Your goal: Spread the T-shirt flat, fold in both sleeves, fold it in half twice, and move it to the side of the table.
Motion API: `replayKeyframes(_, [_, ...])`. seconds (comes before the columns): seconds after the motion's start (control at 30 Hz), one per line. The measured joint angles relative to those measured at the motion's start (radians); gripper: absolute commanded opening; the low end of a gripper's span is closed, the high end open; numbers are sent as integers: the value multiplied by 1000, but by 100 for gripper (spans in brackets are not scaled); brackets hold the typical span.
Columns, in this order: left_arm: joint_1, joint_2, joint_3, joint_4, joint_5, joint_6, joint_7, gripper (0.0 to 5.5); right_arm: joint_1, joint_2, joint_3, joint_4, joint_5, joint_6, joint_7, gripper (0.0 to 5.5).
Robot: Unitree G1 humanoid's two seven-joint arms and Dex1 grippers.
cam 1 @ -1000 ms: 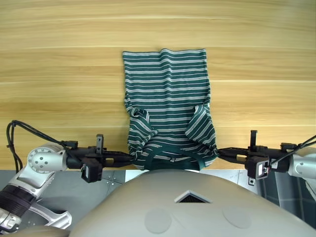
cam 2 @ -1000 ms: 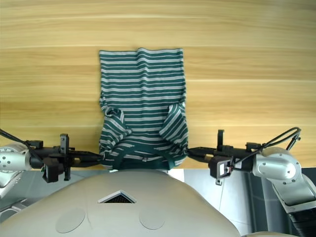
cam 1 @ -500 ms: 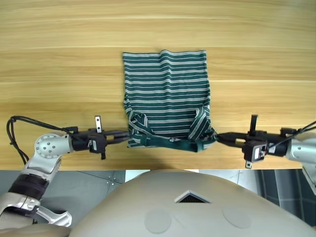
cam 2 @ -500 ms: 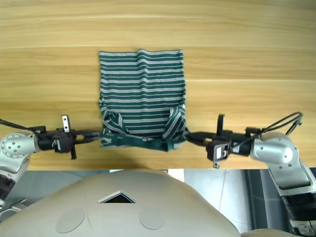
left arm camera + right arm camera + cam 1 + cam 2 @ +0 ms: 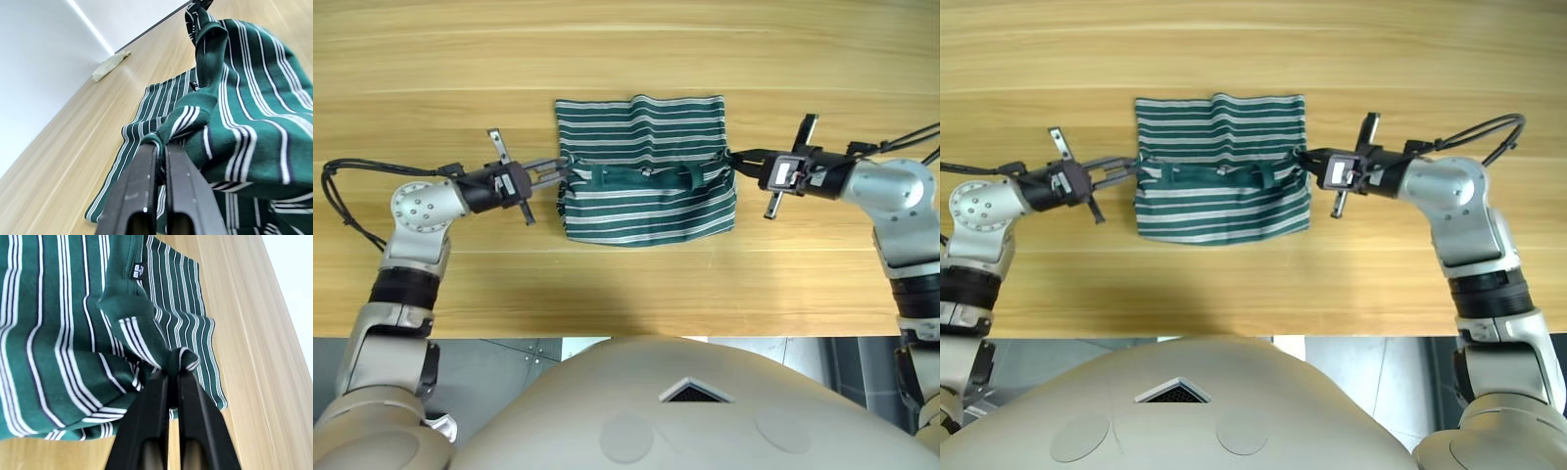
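Lab-like room: wooden table (image 5: pixel 803 274), white wall (image 5: pixel 39 58)

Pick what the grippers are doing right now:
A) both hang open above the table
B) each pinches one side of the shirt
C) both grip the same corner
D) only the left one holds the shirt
B: the left gripper and the right gripper are each shut on cloth at opposite side edges of the striped shirt, and both wrist views show fabric clamped between the fingers.

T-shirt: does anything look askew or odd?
Nothing damaged. The T-shirt is mid-fold: the left gripper and right gripper hold its collar edge lifted, short of the far hem, so the halves are not yet aligned.
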Motion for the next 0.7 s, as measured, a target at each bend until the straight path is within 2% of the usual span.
replayKeyframes(0.23, [-254, -115, 33, 316, 50, -2, 54, 4, -216, 124, 28, 309, -68, -20, -89, 3])
replayKeyframes(0.43, [-391, -186, 47, 560, 122, -4, 137, 4, -352, 197, 23, 547, -71, -70, -144, 3])
replayKeyframes(0.7, [-521, -245, 22, 816, 315, 106, 417, 4, -553, 350, 53, 987, -142, -162, -284, 3])
